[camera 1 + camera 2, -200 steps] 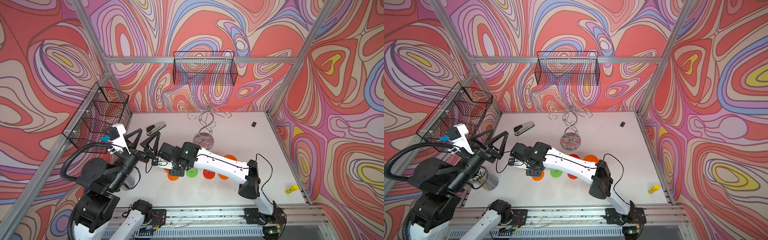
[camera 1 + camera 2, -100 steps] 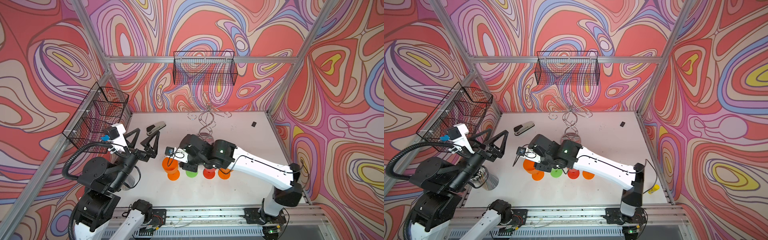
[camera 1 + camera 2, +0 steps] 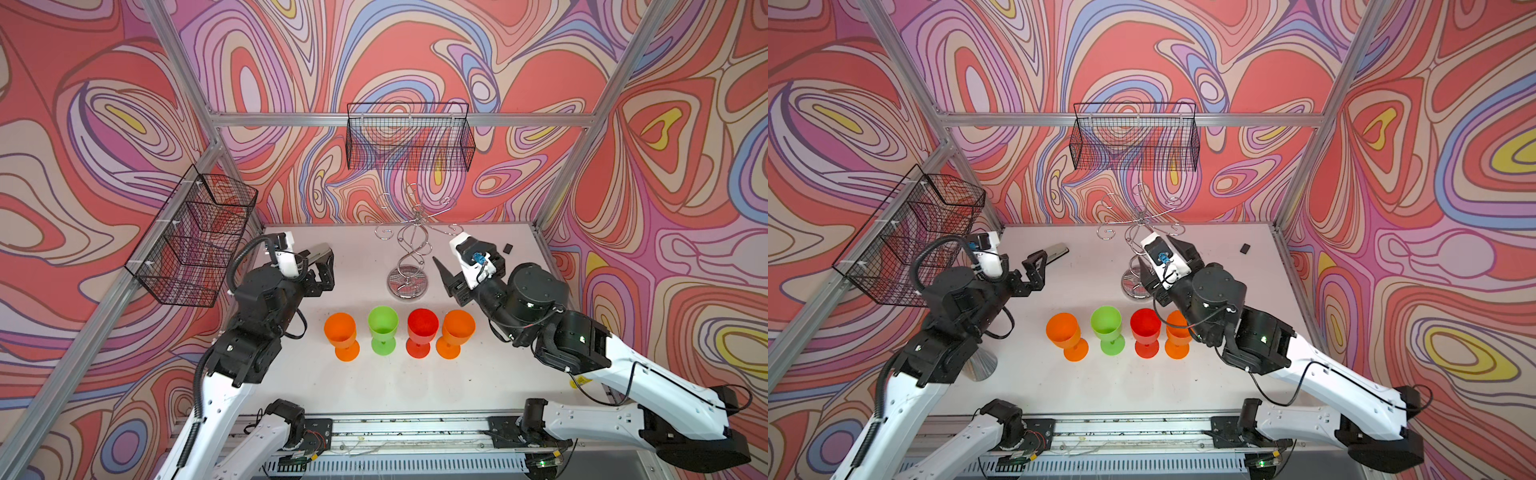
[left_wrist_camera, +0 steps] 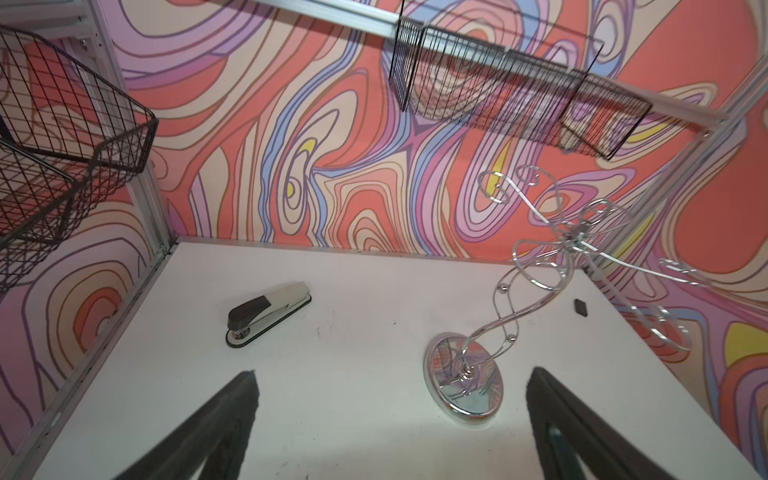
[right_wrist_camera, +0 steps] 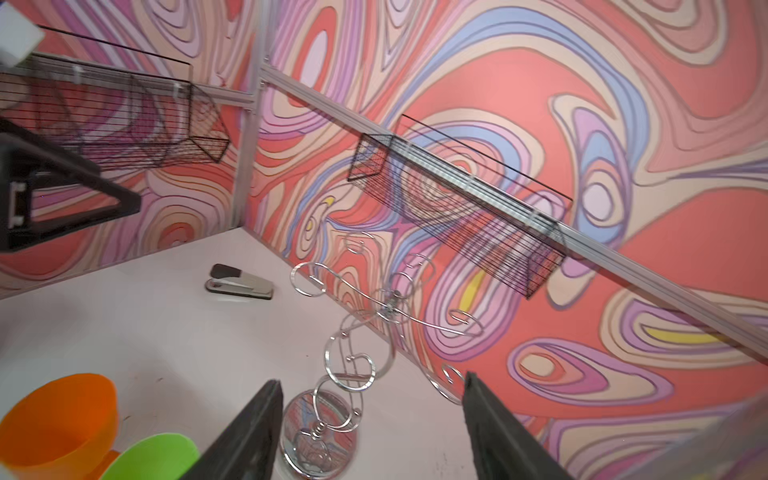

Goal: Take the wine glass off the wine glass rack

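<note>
The chrome wine glass rack (image 3: 407, 266) stands at the back middle of the table, and I see nothing hanging from its curled hooks (image 3: 415, 216). Several plastic wine glasses stand upright in a row in front of it: orange (image 3: 341, 332), green (image 3: 382, 328), red (image 3: 422, 328) and orange (image 3: 457, 330). My left gripper (image 4: 392, 374) is open wide and empty, left of the rack and apart from it. My right gripper (image 5: 372, 380) is open just right of the rack, with the spiral stem (image 5: 353, 365) showing beyond its fingers, untouched.
A stapler (image 3: 1057, 251) lies at the back left, close to the left gripper (image 3: 1038, 272). Black mesh baskets hang on the back wall (image 3: 409, 137) and the left wall (image 3: 195, 237). A small black piece (image 3: 507, 248) lies back right. A silvery cone (image 3: 980, 365) stands under the left arm.
The right arm swung from the left side of the table back to the right, beside the rack, and its jaws opened wider. An orange glass now stands free at the row's left end.
</note>
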### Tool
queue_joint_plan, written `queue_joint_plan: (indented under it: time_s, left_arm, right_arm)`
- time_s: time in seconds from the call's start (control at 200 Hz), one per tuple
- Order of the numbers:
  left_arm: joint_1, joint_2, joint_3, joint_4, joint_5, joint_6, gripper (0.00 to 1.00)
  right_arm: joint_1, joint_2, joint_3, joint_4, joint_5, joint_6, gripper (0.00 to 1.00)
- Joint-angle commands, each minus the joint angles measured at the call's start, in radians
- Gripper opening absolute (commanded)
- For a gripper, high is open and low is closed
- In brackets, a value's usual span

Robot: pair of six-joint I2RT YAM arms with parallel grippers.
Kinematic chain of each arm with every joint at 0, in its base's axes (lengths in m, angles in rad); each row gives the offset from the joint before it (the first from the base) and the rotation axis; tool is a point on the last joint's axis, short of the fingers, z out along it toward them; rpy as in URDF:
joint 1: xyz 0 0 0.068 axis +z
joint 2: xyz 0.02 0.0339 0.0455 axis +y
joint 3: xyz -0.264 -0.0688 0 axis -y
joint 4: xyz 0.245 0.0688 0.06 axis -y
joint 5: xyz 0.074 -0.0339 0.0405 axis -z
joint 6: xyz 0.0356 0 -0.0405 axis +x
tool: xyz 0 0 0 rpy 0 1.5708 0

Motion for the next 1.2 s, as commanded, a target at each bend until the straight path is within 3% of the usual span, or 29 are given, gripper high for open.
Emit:
queue_joint_plan:
  time_s: [0.0,0.115,0.431,0.661,0.771,0.957,1.197]
  left_arm:
    - [0.031,0.042,-0.048,0.150,-0.034,0.037,1.00]
    - [0.084,0.115,-0.120,0.256,-0.027,0.034,1.00]
    - [0.199,0.303,-0.261,0.525,-0.024,0.082,1.00]
    - [0.294,0.409,-0.339,0.684,0.037,0.072,1.00]
    - [0.316,0.460,-0.377,0.764,0.047,0.087,1.00]
    - [0.323,0.553,-0.417,0.866,0.041,0.113,1.00]
    - [0.345,0.614,-0.450,0.969,0.051,0.122,0.99]
  right_arm:
    - [-0.072,-0.035,-0.062,0.140,0.164,-0.037,0.73]
    - [-0.195,-0.084,-0.139,0.217,0.179,-0.003,0.75]
    - [-0.581,-0.056,-0.245,0.177,0.001,0.207,0.76]
    - [-0.912,0.021,-0.398,0.297,-0.271,0.416,0.75]
    - [-0.952,0.067,-0.497,0.461,-0.292,0.433,0.73]
    - [-0.986,0.228,-0.529,0.563,-0.264,0.467,0.73]
    - [-1.019,0.294,-0.635,0.722,-0.283,0.477,0.72]
